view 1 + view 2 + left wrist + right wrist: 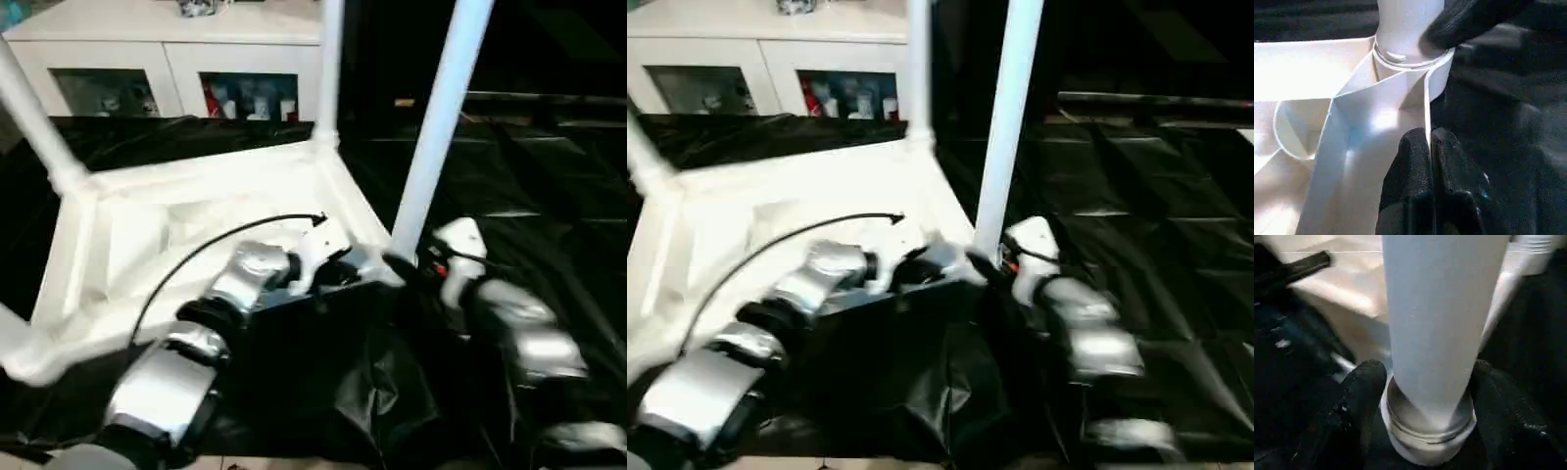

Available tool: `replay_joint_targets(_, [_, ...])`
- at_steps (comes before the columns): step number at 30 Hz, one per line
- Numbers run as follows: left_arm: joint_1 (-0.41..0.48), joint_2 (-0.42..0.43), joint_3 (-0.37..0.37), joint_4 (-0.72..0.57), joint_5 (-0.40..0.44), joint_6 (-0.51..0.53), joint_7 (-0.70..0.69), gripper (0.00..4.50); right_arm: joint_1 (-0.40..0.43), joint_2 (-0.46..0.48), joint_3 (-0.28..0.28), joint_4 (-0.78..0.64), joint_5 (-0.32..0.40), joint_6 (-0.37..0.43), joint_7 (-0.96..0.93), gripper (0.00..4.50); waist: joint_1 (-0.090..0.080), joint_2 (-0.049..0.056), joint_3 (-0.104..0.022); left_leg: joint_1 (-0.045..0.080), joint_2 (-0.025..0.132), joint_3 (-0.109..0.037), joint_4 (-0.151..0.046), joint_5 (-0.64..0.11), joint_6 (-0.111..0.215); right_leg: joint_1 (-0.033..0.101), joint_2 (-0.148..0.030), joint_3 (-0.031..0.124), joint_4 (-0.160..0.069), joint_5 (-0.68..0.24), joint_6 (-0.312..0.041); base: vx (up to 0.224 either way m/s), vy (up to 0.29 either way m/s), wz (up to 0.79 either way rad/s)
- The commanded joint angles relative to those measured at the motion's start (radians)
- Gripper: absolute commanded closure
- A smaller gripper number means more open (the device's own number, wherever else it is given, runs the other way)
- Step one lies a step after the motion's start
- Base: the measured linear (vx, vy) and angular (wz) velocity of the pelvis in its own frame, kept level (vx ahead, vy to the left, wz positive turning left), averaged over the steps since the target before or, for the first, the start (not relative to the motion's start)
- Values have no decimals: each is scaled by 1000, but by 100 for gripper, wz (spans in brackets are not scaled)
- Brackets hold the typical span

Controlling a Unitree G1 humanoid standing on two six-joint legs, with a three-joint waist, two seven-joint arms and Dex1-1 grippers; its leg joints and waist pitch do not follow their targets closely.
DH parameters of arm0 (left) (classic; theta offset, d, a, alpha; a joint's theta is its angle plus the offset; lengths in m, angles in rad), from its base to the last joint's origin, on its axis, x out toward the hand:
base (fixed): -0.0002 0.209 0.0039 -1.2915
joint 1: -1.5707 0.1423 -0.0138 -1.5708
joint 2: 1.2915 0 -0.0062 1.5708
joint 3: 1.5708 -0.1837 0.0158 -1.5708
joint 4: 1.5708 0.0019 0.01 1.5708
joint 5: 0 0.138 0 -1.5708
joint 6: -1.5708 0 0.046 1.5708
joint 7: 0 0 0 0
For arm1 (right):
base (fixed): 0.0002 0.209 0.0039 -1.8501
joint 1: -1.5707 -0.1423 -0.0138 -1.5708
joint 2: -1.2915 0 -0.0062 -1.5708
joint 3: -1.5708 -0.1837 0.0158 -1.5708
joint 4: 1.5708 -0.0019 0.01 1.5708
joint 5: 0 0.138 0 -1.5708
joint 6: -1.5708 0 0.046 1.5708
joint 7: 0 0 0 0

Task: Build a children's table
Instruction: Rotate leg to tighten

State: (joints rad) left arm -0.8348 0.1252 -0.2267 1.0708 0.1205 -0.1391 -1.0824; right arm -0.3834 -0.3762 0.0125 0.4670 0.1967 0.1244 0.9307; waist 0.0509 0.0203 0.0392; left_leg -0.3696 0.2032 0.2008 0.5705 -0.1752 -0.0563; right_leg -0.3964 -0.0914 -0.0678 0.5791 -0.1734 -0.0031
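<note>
The tabletop (196, 235) lies upside down on a surface covered with black sheeting (549, 196), its ribbed underside facing up. Legs stand in its corner sockets: one at the far right corner (329, 69), one at the far left corner, one at the near left corner, and one at the near right corner (441, 117), leaning slightly. The left gripper (1427, 147) has its two black fingers pressed together, pinching the thin edge wall of the tabletop just beside the near right socket (1405, 61). The right gripper (1425, 387) has its fingers (1364, 391) spread on either side of the base of the near right leg, close against it where it enters the socket. A white cabinet (167, 59) stands behind the work area
</note>
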Motion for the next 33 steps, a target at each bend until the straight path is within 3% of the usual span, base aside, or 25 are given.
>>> replay_joint_targets(1, [12,4,-13,-42,-37,-22,-105,450,14,-20,78,-48,30,44,140,163,11,-16,-62,5,31,-12,-51,-161,126,53,-55,32,-56,-128,-257,0,0,0])
replay_joint_targets(3, [21,29,-16,-62,-53,-2,-188,450,16,-59,85,-64,48,73,216,163,18,-14,-64,5,32,-11,-48,-139,139,54,-54,32,-47,-72,-280,0,0,0])
replay_joint_targets(6, [28,51,-22,-75,-58,3,-247,450,16,-85,92,-71,57,83,263,163,23,-13,-64,9,34,-9,-48,-151,139,50,-54,33,-46,-62,-295,0,0,0])
replay_joint_targets(10, [37,72,-22,-95,-65,17,-302,450,17,-109,99,-79,65,102,315,163,30,-13,-61,12,35,-8,-50,-180,118,48,-56,34,-50,-112,-288,0,0,0])
replay_joint_targets(14, [43,80,-22,-109,-68,25,-315,450,26,-115,106,-92,74,117,335,200,43,-12,-61,15,37,-9,-53,-179,95,47,-57,36,-51,-137,-274,0,0,0])
replay_joint_targets(21, [52,83,-20,-125,-69,30,-320,450,48,-112,116,-117,83,140,356,237,44,-13,-63,12,35,-9,-50,-162,100,50,-56,35,-47,-102,-276,0,0,0])
replay_joint_targets(24, [50,78,-16,-121,-63,21,-286,450,67,-104,118,-127,78,146,341,239,46,-13,-62,14,35,-10,-51,-171,97,48,-56,34,-50,-123,-270,0,0,0])
replay_joint_targets(28, [21,48,2,-74,-34,7,-109,450,105,-49,93,-136,66,150,217,241,48,-14,-60,15,35,-10,-53,-192,85,45,-57,35,-56,-166,-255,0,0,0])
replay_joint_targets(29, [11,37,8,-57,-25,8,-50,450,112,-21,82,-128,53,141,153,241,48,-17,-56,16,34,-11,-56,-215,71,44,-58,34,-61,-215,-243,0,0,0])
replay_joint_targets(30, [-7,5,23,-31,-21,15,53,450,109,45,54,-76,11,109,-10,242,44,-13,-52,20,33,-12,-59,-246,47,35,-59,36,-68,-277,-225,0,0,0])
replay_joint_targets(32, [-13,-13,31,-23,-24,20,90,450,108,79,40,-52,-4,96,-84,248,35,-14,-50,23,26,-18,-64,-291,17,39,-63,31,-82,-407,-180,0,0,0])
replay_joint_targets(33, [-18,-35,36,-15,-25,23,130,450,105,123,21,-34,-12,102,-173,248,29,-13,-50,22,27,-20,-67,-301,10,37,-60,33,-84,-421,-166,0,0,0])
